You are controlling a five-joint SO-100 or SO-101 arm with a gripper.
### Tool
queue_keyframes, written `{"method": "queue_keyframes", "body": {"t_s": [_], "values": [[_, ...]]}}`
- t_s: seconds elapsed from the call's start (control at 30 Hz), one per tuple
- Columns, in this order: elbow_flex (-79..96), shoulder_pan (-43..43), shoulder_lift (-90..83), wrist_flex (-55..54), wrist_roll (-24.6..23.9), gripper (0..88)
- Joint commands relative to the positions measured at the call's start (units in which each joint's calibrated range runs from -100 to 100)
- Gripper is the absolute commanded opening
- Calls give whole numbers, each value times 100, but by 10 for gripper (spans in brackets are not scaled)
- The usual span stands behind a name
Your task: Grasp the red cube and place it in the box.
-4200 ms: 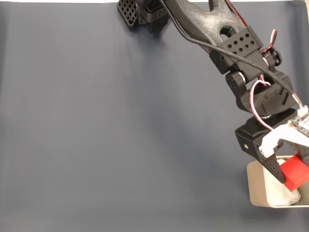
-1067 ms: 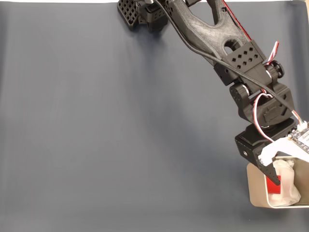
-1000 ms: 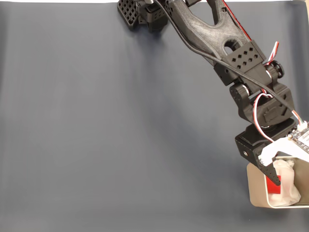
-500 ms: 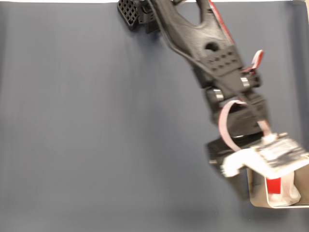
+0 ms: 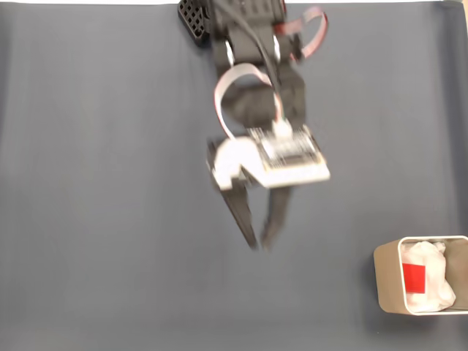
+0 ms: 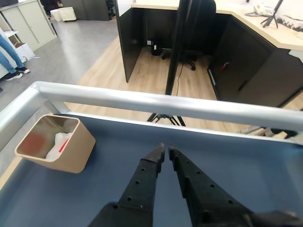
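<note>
The red cube (image 5: 414, 277) lies inside the beige box (image 5: 385, 278) at the lower right of the fixed view, against white soft material (image 5: 437, 285). My gripper (image 5: 259, 246) hangs over the middle of the dark mat, well left of the box and above it in the picture, blurred by motion. Its fingers meet at the tips with nothing between them. In the wrist view the box (image 6: 72, 159) stands at the left with a sliver of the red cube (image 6: 64, 144) showing inside. There the gripper (image 6: 166, 149) points past it toward the far rail.
The arm's base (image 5: 197, 18) sits at the top edge of the dark grey mat (image 5: 110, 183). A metal rail (image 6: 165, 101) borders the table's far side and left corner. Beyond it are office floor, desks and a person's legs (image 6: 7, 52).
The cube, held above the box 4.2 s ago, now rests inside it. The arm has swung left and up away from the box, and the gripper has shut.
</note>
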Motion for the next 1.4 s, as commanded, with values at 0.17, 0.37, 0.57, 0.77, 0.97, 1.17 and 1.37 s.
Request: {"method": "queue_keyframes", "body": {"t_s": [0.17,0.37,0.57,0.77,0.97,1.17,1.37], "values": [[3908,129,-3847,-112,-112,0],[6125,151,-5892,101,-127,0],[7229,229,-7157,1076,-230,0],[7631,343,-7816,2544,-269,0],[7640,314,-7859,4052,-220,0],[7640,300,-7859,4495,-151,0],[7640,300,-7859,4527,-210,0]]}}
